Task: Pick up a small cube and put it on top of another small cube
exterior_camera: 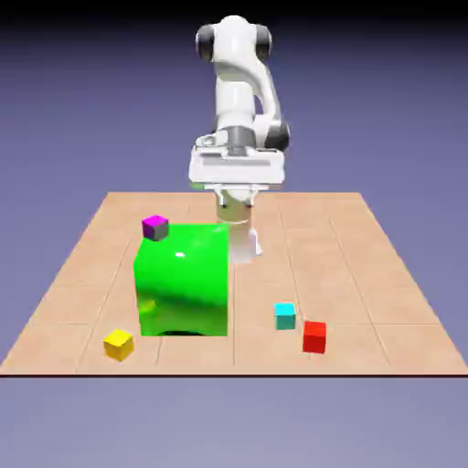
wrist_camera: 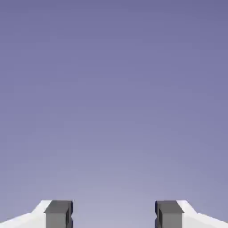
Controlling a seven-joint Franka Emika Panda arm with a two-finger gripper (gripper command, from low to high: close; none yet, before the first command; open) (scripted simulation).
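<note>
Two grey fingertips (wrist_camera: 58, 213) show at the bottom of the hand view, far apart, with only blue-violet backdrop between them. So the gripper (wrist_camera: 113, 214) is open and holds nothing.

From outside, the hand (exterior_camera: 236, 169) sits up above the far part of the table (exterior_camera: 384, 274). Its fingers cannot be made out there. They are lost against the white arm (exterior_camera: 239, 87).

Closest to the hand is the big green cube (exterior_camera: 183, 279). It stands just in front of the hand, toward the exterior view's left. A small purple and grey cube (exterior_camera: 154, 227) sits by its top far corner. I cannot tell if they touch.

Farther out, toward the exterior view's right, is the cyan cube (exterior_camera: 285, 315). The red cube (exterior_camera: 314, 335) lies just past it, near the front edge, close beside the cyan one but not touching. It is well apart from the hand.

Farthest, at the front on the exterior view's left, is the yellow cube (exterior_camera: 118, 344).
</note>
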